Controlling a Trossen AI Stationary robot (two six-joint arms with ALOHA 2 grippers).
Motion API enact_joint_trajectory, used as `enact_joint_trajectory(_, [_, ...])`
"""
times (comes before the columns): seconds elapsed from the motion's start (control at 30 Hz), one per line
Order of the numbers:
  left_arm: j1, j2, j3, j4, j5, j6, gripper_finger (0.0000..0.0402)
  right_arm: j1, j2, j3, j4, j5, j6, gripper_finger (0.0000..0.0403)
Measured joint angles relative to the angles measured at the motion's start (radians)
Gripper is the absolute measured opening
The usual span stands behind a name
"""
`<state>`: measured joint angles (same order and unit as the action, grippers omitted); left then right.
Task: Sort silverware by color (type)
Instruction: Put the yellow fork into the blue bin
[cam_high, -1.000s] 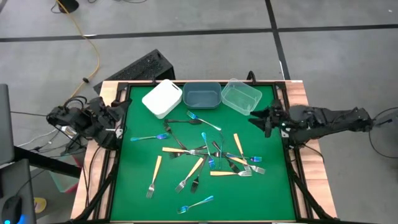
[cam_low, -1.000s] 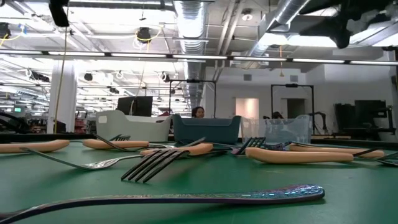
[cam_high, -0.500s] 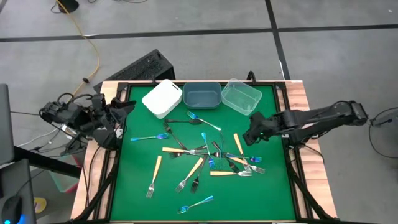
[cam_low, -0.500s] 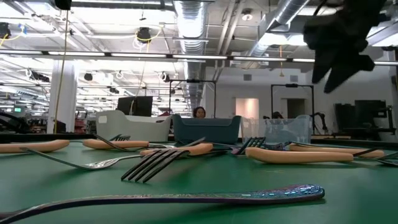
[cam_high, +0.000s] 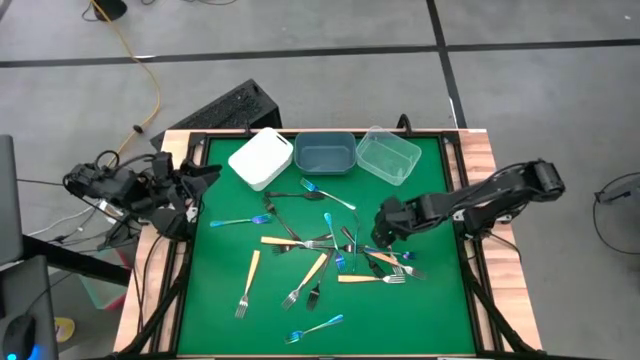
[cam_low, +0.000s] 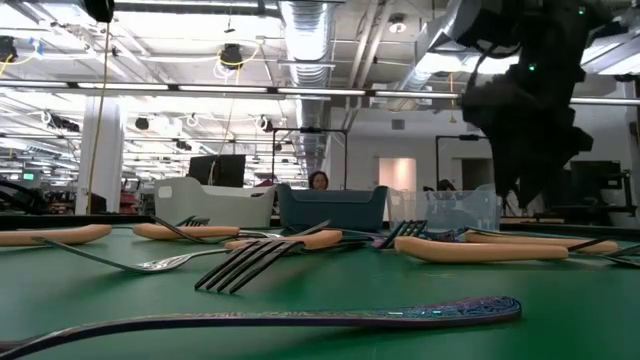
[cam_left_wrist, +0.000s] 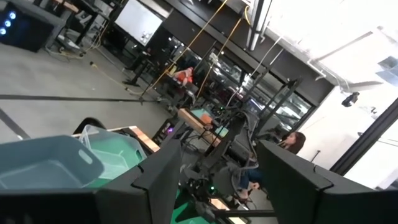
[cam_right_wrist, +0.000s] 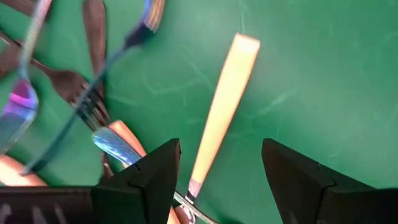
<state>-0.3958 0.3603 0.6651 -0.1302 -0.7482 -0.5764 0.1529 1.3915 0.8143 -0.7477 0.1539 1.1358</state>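
Right wrist view, right end effector (cam_right_wrist: 221, 171) spread wide, empty, above slim orange-handled fork (cam_right_wrist: 221, 115) among tangled silverware (cam_high: 335, 250)

Green table mat (cam_high: 225, 300) in a wooden-edged frame, white bin (cam_high: 261, 157), grey-blue bin (cam_high: 325, 153) and clear bin (cam_high: 388, 155) along its far edge, yellow cable (cam_high: 137, 50) on grey floor, person (cam_low: 319, 181) in the room behind.

Right hand (cam_high: 384, 228) open over table, left hand (cam_high: 205, 177) open at edge
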Motion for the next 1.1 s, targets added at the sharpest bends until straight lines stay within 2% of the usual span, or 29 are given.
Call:
enact_joint_trajectory(0.4, [0.0, 0.0, 0.0, -0.016, 0.0, -0.014, 0.0197, 0.058, 0.186, 0.0, 0.052, 0.0, 0.05, 0.0244])
enact_joint_trajectory(0.53, [0.0, 0.0, 0.0, -0.015, 0.0, -0.02, 0.0197, 0.05, 0.229, 0.006, 0.063, -0.035, 0.045, 0.0238])
enact_joint_trajectory(0.67, [0.0, 0.0, 0.0, -0.016, 0.0, -0.022, 0.0197, 0.045, 0.243, 0.005, 0.069, -0.067, 0.045, 0.0196])
enact_joint_trajectory(0.97, [0.0, 0.0, 0.0, -0.076, -0.037, -0.061, 0.0197, 0.021, 0.238, 0.004, 0.06, -0.096, 0.041, 0.0042])
enact_joint_trajectory(1.1, [0.0, 0.0, 0.0, -0.108, -0.045, -0.097, 0.0197, 0.023, 0.238, 0.006, 0.062, -0.098, 0.042, 0.003])
